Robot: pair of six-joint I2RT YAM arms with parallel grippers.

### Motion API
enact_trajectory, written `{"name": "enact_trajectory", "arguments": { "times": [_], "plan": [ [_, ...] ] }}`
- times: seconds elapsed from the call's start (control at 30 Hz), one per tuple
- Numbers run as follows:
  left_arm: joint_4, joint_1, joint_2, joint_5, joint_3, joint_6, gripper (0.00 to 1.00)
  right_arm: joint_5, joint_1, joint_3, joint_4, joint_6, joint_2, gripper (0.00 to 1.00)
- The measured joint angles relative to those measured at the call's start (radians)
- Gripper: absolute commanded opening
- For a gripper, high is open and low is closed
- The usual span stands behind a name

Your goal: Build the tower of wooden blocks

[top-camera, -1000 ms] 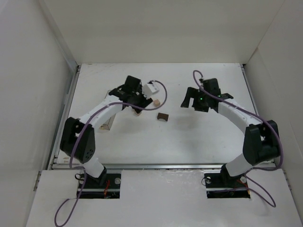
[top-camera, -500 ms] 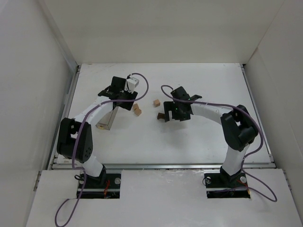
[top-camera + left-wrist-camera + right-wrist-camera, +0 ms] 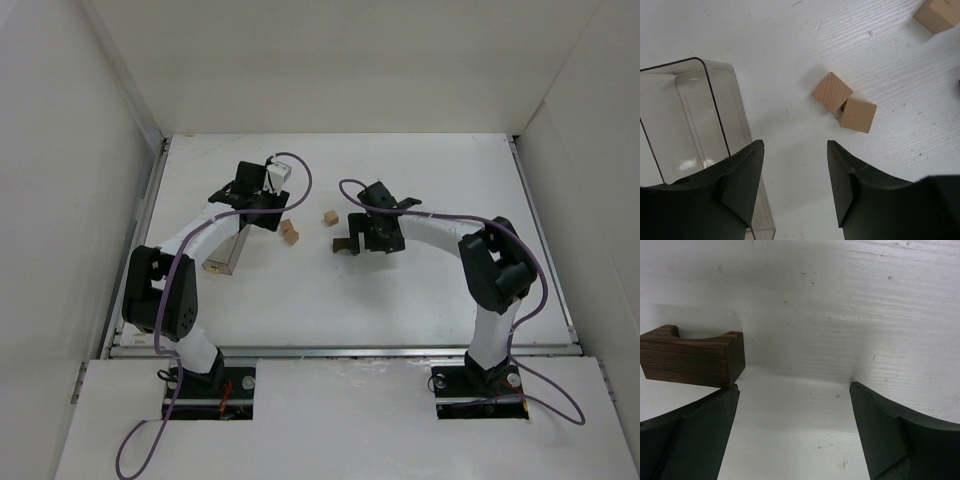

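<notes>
Tan cubes (image 3: 832, 92) are lying as a touching pair on the white table (image 3: 890, 65), just beyond the left gripper (image 3: 795, 150). Its fingers are standing apart beside the clear plastic box (image 3: 690, 120), and a third cube (image 3: 937, 15) is sitting farther off. Dark brown arch (image 3: 690, 357) is resting at one fingertip of the right gripper (image 3: 792, 390), which is hanging spread wide, low over the table.

You've got a dark, open-grained wooden arch (image 3: 692, 359) and pale, smooth wooden cubes (image 3: 833, 92). The box (image 3: 690, 110) is clear glossy plastic — the counter (image 3: 850, 305) matt white and streaky.
</notes>
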Motion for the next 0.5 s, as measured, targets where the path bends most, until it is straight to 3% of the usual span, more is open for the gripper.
{"name": "enact_trajectory", "arguments": {
  "times": [0.23,0.5],
  "plan": [
    [0.003,0.0,0.008,0.007,0.006,0.008,0.49,-0.032,0.011,-0.007,0.015,-0.043,-0.01,0.97],
    [-0.039,-0.006,0.141,0.042,0.15,0.002,0.49,-0.123,0.028,-0.085,0.064,-0.112,-0.216,0.99]
  ]
}}
